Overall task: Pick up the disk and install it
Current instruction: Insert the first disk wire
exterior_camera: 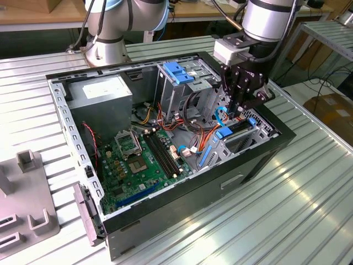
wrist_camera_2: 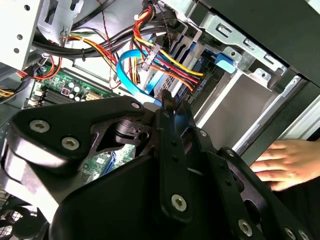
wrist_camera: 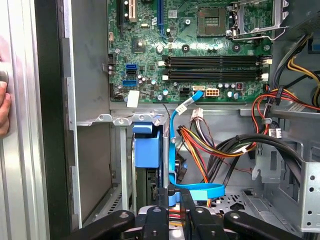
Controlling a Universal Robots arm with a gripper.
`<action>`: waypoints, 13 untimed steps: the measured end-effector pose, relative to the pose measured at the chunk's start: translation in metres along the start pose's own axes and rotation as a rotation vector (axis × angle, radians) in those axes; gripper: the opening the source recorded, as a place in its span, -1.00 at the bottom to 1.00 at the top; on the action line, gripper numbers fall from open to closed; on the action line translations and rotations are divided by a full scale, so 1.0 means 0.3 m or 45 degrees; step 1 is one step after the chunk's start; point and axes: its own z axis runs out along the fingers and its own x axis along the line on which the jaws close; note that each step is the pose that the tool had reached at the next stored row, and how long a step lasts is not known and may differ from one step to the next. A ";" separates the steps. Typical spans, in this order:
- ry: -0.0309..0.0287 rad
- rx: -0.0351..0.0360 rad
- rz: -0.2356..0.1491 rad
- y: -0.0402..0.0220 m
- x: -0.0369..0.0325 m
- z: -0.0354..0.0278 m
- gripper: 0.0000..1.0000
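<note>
1. A ribbed aluminium table carries everything;
2. an open computer case lies on its side on it;
3. a grey fixture block sits at the exterior view's left.

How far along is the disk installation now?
Picking up looks done: the disk, with its blue carrier, already stands in the drive bay of the computer case. In hand: the gripper is right over the disk, low inside the case. Left: whether the disk is fully seated cannot be seen.
</note>
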 end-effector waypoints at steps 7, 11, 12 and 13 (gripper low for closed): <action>0.0001 0.0002 0.000 0.000 0.000 0.000 -0.50; 0.0001 0.0014 0.000 0.005 0.000 -0.001 -0.36; 0.0002 0.0026 0.000 0.010 0.000 -0.001 -0.36; 0.0002 0.0045 0.000 0.016 0.000 -0.002 -0.36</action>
